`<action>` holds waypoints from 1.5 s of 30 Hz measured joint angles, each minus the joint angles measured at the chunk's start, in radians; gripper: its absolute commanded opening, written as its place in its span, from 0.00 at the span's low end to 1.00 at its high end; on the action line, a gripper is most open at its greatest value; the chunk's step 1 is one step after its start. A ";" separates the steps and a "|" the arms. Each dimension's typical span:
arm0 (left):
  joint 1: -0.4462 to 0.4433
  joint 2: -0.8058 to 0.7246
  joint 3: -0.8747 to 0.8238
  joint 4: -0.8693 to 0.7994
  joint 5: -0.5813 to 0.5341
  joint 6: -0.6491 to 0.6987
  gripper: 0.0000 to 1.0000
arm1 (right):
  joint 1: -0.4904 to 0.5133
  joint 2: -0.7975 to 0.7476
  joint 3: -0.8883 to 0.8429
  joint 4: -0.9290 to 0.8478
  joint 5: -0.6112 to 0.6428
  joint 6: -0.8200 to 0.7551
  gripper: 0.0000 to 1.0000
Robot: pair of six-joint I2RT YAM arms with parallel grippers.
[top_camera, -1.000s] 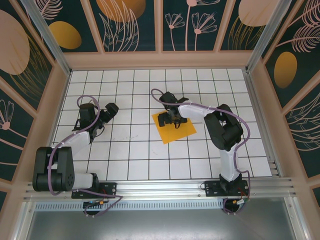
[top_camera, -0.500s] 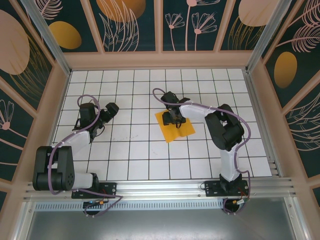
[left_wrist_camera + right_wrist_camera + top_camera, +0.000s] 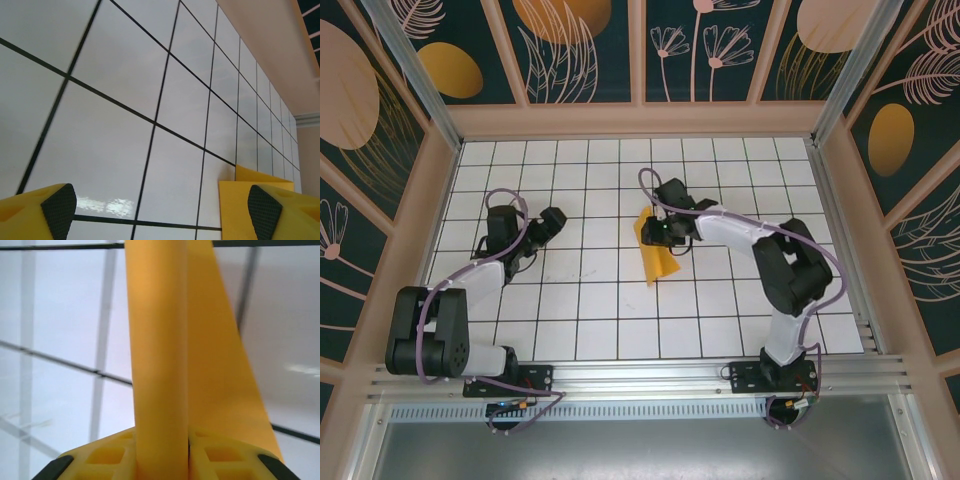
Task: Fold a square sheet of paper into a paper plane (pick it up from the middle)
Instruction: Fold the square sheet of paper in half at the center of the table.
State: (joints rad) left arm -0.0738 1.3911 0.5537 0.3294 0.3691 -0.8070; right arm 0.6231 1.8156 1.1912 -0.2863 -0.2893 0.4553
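The square sheet of paper (image 3: 657, 262) stood bunched into a narrow orange-yellow strip near the middle of the white gridded tabletop (image 3: 580, 300), pinched at its far end by the right hand (image 3: 663, 235). From above, the strip ran from the hand toward the near edge, with its near tip pointing slightly left. Whether that tip touched the surface could not be told.

In the right wrist view, the sheet (image 3: 160, 340) rose straight out from between the closed fingers (image 3: 107, 457) of the right hand (image 3: 162, 455). A rounded, rolled fold sat at the centre and a flatter panel fell away to its right. The jaws were clamped narrow on the paper, with no gap visible beside it. Black grid lines of the tabletop (image 3: 60, 315) showed behind.

The right arm (image 3: 760, 235) reached in from the right, bent at the elbow.

The left hand (image 3: 555, 218) hung well apart from the sheet, over the left half of the tabletop, and pointed toward it. In its own wrist view, the two black-padded fingertips (image 3: 59, 210) sat at opposite lower corners with tiles (image 3: 125, 100) between them and part of the sheet showing beside the right one. The jaws were spread wide and held nothing.
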 measured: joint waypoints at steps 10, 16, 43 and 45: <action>-0.083 0.005 0.000 0.111 0.050 -0.019 0.88 | -0.100 -0.080 -0.159 0.227 -0.285 0.109 0.31; -0.110 0.031 0.000 0.148 0.061 -0.037 0.88 | -0.109 -0.034 -0.154 0.166 -0.151 0.070 0.41; -0.148 0.067 0.000 0.179 0.077 -0.052 0.81 | -0.087 -0.019 -0.147 0.080 0.259 0.086 0.52; -0.156 0.069 0.002 0.185 0.090 -0.053 0.79 | -0.087 -0.019 -0.147 0.080 0.256 0.086 0.52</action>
State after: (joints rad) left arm -0.2298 1.4601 0.5556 0.5144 0.4591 -0.8597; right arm 0.5365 1.7962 1.0443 -0.2062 -0.0330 0.5411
